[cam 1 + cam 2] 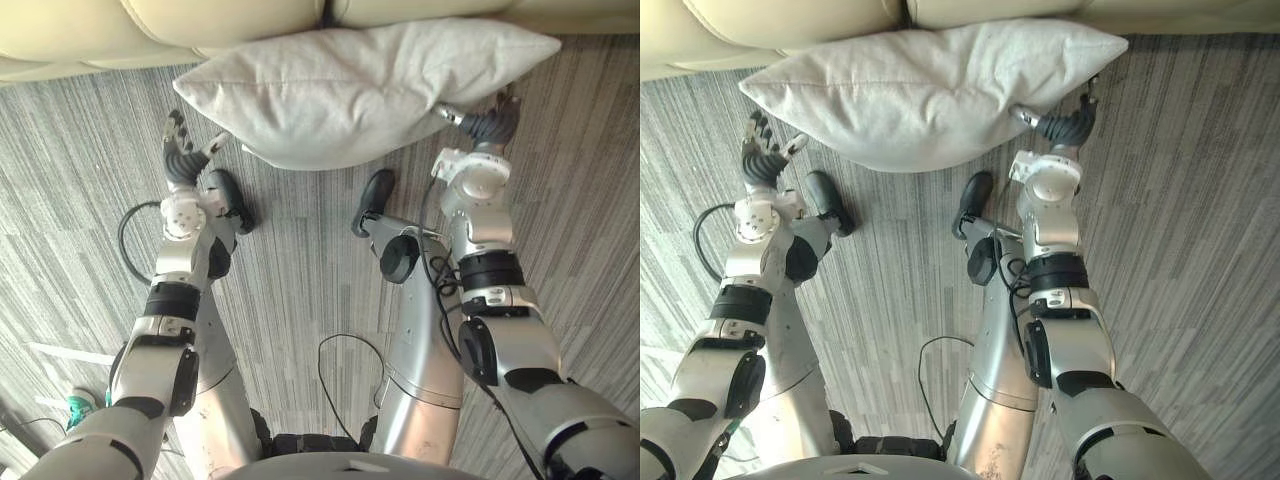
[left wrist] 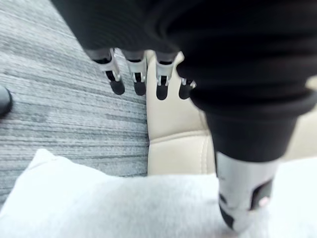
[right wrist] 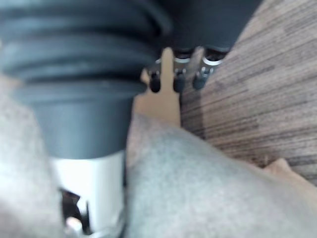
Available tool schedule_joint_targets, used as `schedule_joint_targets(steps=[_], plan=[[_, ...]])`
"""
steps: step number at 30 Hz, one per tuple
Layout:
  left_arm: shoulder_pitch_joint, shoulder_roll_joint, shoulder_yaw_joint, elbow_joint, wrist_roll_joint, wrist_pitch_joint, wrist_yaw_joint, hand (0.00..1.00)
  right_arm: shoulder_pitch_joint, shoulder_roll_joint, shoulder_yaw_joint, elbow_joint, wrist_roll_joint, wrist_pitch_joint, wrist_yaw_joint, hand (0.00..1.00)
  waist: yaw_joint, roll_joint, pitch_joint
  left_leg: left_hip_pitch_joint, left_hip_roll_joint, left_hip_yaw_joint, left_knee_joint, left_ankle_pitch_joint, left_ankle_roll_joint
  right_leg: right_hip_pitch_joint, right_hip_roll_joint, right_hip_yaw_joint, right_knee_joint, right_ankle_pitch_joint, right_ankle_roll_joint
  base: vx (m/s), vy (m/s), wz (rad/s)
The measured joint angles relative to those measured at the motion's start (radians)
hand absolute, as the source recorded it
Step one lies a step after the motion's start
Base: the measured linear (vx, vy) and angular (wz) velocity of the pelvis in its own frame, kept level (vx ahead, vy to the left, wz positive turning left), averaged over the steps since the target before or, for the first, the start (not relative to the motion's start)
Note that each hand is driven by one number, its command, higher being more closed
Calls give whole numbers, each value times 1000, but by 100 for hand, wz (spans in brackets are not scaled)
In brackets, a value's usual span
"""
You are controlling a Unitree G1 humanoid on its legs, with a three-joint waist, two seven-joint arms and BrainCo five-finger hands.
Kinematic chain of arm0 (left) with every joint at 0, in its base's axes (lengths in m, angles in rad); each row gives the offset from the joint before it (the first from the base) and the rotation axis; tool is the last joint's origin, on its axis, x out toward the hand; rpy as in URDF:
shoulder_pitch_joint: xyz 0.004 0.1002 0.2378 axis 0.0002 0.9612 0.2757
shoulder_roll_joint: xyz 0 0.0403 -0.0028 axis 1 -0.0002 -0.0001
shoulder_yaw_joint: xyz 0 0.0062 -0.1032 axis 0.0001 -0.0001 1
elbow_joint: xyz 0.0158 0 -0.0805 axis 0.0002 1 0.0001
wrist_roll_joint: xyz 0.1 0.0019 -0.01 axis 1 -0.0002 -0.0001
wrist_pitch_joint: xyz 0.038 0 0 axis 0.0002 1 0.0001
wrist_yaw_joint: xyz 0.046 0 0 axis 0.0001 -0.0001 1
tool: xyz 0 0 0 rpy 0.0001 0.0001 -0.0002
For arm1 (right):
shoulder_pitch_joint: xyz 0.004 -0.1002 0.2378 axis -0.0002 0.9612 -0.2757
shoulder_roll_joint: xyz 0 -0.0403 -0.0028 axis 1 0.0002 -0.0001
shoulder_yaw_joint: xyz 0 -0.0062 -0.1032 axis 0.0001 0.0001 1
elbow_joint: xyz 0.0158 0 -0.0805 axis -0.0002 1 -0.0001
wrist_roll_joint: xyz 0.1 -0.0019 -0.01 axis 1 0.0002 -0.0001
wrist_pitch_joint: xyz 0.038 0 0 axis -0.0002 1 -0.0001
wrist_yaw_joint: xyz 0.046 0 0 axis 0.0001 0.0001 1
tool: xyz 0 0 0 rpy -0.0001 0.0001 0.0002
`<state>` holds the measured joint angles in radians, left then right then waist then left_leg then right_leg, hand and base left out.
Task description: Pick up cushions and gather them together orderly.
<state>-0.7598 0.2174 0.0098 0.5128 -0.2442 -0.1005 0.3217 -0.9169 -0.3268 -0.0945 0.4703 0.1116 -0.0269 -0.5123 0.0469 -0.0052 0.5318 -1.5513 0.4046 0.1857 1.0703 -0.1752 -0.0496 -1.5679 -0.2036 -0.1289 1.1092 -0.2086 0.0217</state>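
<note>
- The light grey cushion (image 1: pixel 350 90) lies crosswise between your two hands, its long side running left to right. Its far edge sits against the front of the cream sofa (image 1: pixel 200 20). You cannot tell whether its underside rests on the floor.
- Your right hand (image 1: pixel 487 125) is at the cushion's right end, at the near edge. In the right wrist view its thumb (image 3: pixel 89 188) lies against the fabric. Its fingers (image 3: pixel 178 79) reach out straight in a row past the cushion, clear of it.
- Your left hand (image 1: pixel 183 155) stands just beside the cushion's left corner, on the near side. In the left wrist view its fingers (image 2: pixel 138 79) are straight and slightly spread, pointing toward the sofa and holding nothing. Its thumb (image 2: pixel 240 198) points down at the cushion; you cannot tell whether it touches.
- Neither hand has the cushion pinched.
- Grey striped carpet floor (image 1: pixel 80 150) spreads under the cushion and both arms, running up to the base of the sofa.
</note>
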Motion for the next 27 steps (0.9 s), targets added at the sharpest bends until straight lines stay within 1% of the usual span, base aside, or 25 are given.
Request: schedule_joint_targets(steps=[3,4,6,8,10,13,15,17,22,25,27], plan=[[-47,1,-63,-14,35,1,28,0,-35,-5,47,-33,-44,8,-36,100,-9,0,0,-21,-1,-20,12,6,-2,-8,-1,-14,18,-4,-1,-11,5,3],[-59,-1,-79,-18,38,1,40,100,-38,-5,55,-44,-55,12,-43,100,-10,0,0,-24,-4,-21,11,7,-3,-8,-1,-17,22,-6,-1,-21,6,9],[-71,-2,-113,-32,65,2,60,100,-41,-1,65,-68,-80,16,-65,100,-14,0,0,-24,-7,-22,9,7,1,-11,-3,-17,28,-12,-3,-37,0,12],[-74,-4,-134,-52,94,3,85,100,-42,7,80,-73,-80,24,-85,100,-15,0,0,-24,-8,-25,6,9,-1,-11,-3,-18,26,-21,-1,-45,-1,7],[-79,-5,-158,-93,112,6,115,100,-41,33,101,-122,-81,35,-110,100,-23,-1,-1,-24,-11,-25,-6,20,-3,-16,-3,-19,24,-20,-4,-41,-5,5],[-81,-5,-177,-114,112,11,131,100,-42,45,113,-146,-81,41,-112,100,-29,-1,-2,-23,-11,-27,-8,27,-8,-16,-1,-21,24,-13,-15,-23,-7,1],[-82,-5,-182,-117,113,17,132,100,-45,44,123,-149,-81,43,-113,100,-40,-1,-2,-21,-11,-35,-8,33,-15,-10,0,-26,24,-10,-21,0,0,0],[-82,-5,-185,-117,113,29,132,100,-46,44,125,-151,-81,45,-111,100,-46,-1,-3,-16,-12,-43,-10,35,-18,2,0,-32,22,-10,-22,-33,-9,-1],[-79,-2,-188,-119,112,49,134,100,-43,48,125,-181,-81,53,-109,100,-50,-1,-4,19,-13,-46,-42,43,-22,38,2,-44,-5,-11,-23,-46,-15,0],[-57,-2,-179,-140,112,50,151,100,-37,72,120,-186,-79,53,-108,100,-52,-1,-4,63,-13,-46,-69,49,-29,84,10,-52,-31,-8,-27,-46,-25,-1],[-46,-4,-164,-159,112,50,154,100,4,105,101,-248,-77,53,-106,100,-51,-1,-5,95,-14,-46,-98,55,-39,117,15,-61,-56,-4,-34,-39,-24,-1]])
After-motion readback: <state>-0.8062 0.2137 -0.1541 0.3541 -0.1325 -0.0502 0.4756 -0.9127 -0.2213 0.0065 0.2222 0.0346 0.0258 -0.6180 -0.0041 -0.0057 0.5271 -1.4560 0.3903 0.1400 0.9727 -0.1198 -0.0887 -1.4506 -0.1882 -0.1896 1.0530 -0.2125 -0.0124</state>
